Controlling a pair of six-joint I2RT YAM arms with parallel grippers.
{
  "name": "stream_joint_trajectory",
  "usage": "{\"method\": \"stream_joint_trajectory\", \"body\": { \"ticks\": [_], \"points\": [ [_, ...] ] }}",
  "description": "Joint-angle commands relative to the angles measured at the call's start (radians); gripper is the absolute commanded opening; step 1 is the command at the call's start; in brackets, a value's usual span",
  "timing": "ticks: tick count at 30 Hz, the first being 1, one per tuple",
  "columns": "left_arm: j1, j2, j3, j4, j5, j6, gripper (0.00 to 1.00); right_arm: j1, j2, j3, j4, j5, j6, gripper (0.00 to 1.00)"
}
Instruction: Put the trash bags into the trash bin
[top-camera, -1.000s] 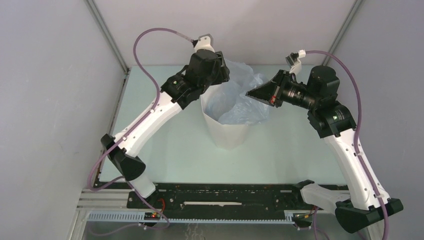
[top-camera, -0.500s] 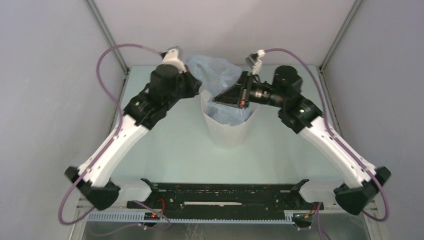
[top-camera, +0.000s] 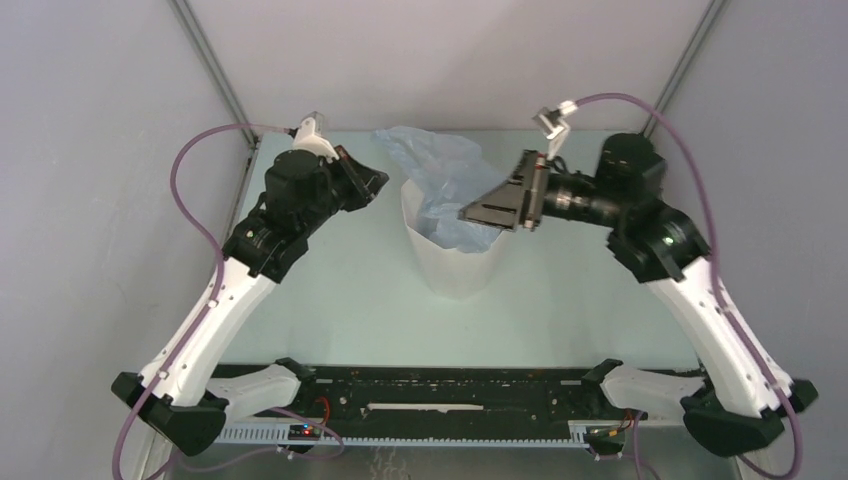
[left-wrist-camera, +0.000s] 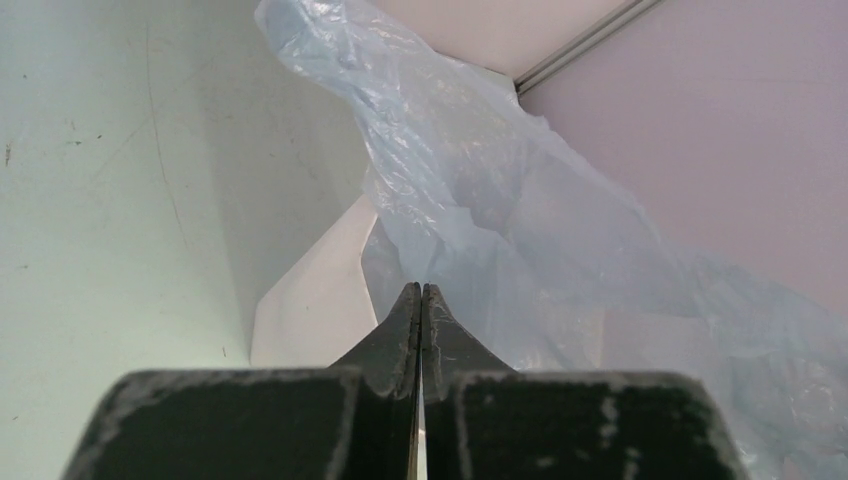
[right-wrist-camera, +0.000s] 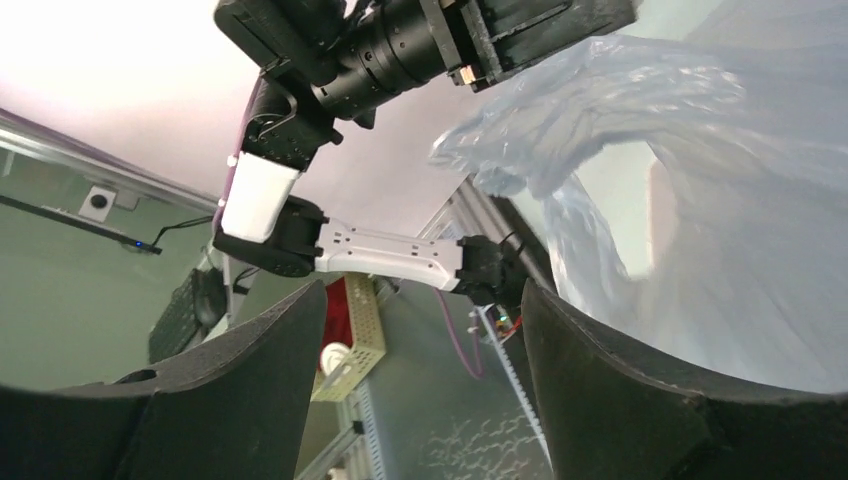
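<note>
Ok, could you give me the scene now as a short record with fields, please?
bag: trash bag partly inside the bin, top sticking out above the rim
bin: trash bin upright
left: left gripper shut, empty, beside the bin
right: right gripper open, at the bin's mouth
task: not finished

trash bag (top-camera: 443, 166): 1 | trash bin (top-camera: 456, 270): 1 | left tool (top-camera: 368, 182) + right tool (top-camera: 482, 212): 2 tools
</note>
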Motion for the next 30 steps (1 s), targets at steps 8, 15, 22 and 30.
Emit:
{"method": "stream_joint_trajectory", "body": {
  "ticks": [8,15,22,30],
  "points": [
    [0.018,-0.066,0.033,0.099,0.256,0.038,0.46,-0.281,-0.164,0.011,-0.212,0.026,-0.152,0.82],
    [0.008,-0.154,0.001,0.283,0.442,0.035,0.93,-0.364,-0.131,-0.011,-0.193,0.056,-0.142,0.82],
    [-0.221,-0.021,0.203,0.024,0.221,0.26,1.0,-0.367,-0.076,-0.028,-0.213,0.068,-0.136,0.8],
    [-0.237,0.089,0.313,-0.142,0.144,0.325,0.81,-0.368,-0.045,-0.048,-0.205,0.078,-0.149,0.75]
  ]
}}
